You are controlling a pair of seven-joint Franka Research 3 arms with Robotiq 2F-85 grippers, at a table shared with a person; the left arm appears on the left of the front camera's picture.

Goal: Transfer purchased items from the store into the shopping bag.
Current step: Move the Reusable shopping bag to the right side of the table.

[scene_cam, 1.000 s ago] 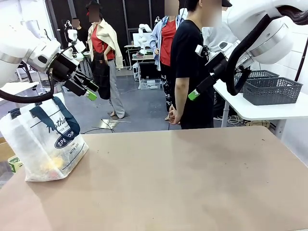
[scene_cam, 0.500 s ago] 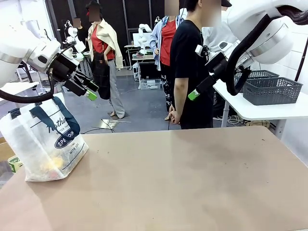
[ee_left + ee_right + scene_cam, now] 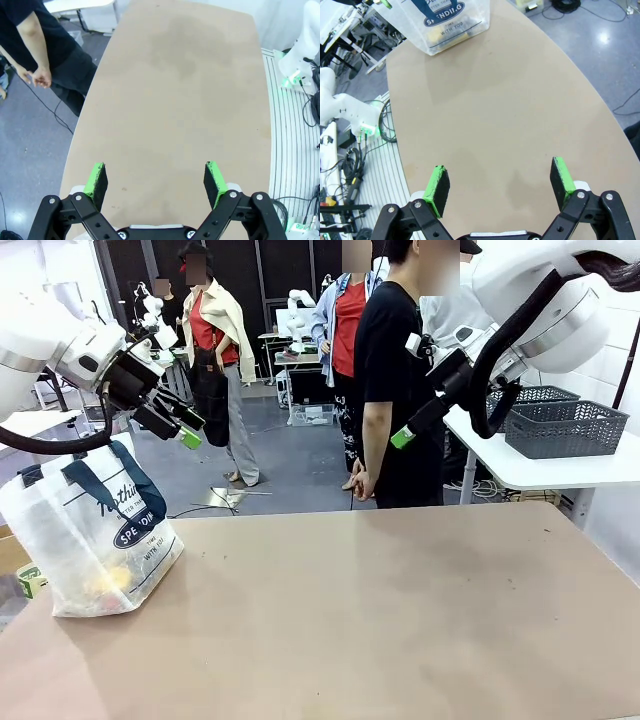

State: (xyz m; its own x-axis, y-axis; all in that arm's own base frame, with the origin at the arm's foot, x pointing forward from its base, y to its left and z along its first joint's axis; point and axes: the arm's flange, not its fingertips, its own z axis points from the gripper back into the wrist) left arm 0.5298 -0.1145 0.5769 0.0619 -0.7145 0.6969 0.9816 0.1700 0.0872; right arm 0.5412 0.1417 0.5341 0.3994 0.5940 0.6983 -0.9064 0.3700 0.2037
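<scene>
While both tools, left (image 3: 190,436) and right (image 3: 402,437), are held released above the worktop (image 3: 380,610), the shopping bag (image 3: 90,540) stands at its left; soft, light, best gripped by its strap handles (image 3: 110,485).

A tan table (image 3: 400,610) fills the foreground. Behind it lies grey floor (image 3: 290,475), dark wall panels (image 3: 280,270), and a white side table (image 3: 540,468) bearing what look like 2 grey baskets (image 3: 565,427).
</scene>
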